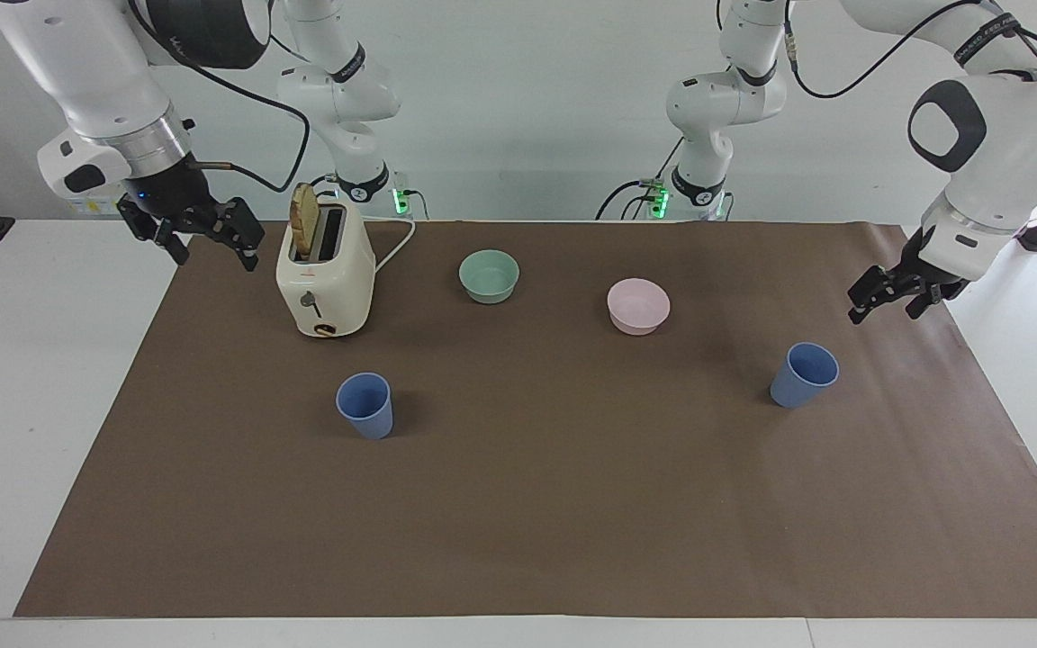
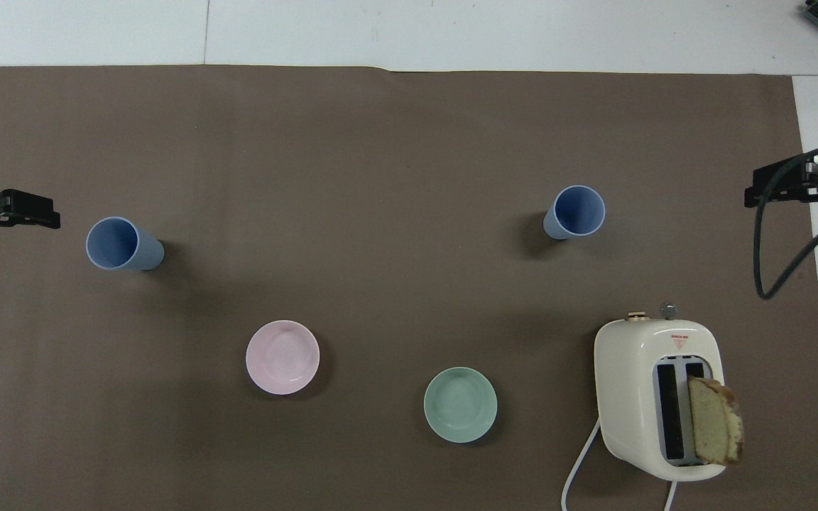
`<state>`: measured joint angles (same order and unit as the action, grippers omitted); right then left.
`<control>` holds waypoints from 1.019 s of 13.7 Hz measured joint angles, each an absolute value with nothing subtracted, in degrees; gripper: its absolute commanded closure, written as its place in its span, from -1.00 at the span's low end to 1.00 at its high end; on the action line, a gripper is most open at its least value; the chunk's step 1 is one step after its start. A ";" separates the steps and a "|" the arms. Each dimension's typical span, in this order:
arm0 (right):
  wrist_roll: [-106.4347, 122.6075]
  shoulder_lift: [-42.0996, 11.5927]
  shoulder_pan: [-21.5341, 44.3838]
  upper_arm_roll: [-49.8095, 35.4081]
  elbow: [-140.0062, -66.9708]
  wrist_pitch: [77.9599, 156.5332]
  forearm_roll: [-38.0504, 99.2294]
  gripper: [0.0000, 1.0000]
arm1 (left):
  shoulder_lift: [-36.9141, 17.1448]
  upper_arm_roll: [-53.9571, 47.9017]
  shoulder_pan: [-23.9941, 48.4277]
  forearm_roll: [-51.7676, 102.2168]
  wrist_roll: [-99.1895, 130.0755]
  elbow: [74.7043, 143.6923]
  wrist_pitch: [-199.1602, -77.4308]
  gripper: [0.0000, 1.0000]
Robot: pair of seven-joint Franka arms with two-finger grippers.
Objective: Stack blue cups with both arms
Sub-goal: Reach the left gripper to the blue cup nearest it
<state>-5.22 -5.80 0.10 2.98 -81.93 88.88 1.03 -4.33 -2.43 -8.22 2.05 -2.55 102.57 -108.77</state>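
Note:
Two blue cups stand upright on the brown mat. One cup (image 1: pixel 365 405) (image 2: pixel 574 211) is farther from the robots than the toaster. The other cup (image 1: pixel 805 374) (image 2: pixel 121 244) is toward the left arm's end, farther from the robots than the pink bowl. My left gripper (image 1: pixel 881 313) (image 2: pixel 47 216) is open and empty, raised over the mat's edge beside that cup and apart from it. My right gripper (image 1: pixel 215 259) (image 2: pixel 753 193) is open and empty, and waits up over the mat's edge beside the toaster.
A cream toaster (image 1: pixel 325 279) (image 2: pixel 654 397) with a bread slice (image 1: pixel 304 220) in one slot stands near the right arm, its cord trailing toward the robots. A green bowl (image 1: pixel 489 275) (image 2: pixel 460 404) and a pink bowl (image 1: pixel 637 306) (image 2: pixel 282 357) sit between the arms' bases and the cups.

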 measured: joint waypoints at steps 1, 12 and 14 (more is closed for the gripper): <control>-5.22 -5.80 0.10 2.98 -81.93 88.88 1.03 -1.00 | -4.71 -2.42 -8.65 2.04 -2.55 104.09 -110.54 -1.00; -5.22 -5.80 0.10 2.98 -81.93 88.88 1.03 -1.00 | -11.37 -3.03 -8.90 2.03 -1.93 108.79 -121.10 -1.00; -5.22 -5.80 0.10 2.98 -81.93 88.88 1.03 -1.00 | -11.63 -3.05 -8.88 2.03 -1.82 109.48 -121.79 -0.78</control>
<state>-5.22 -5.80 0.10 2.98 -81.93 88.88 1.03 -11.63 -3.05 -8.88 2.03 -1.82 109.48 -121.79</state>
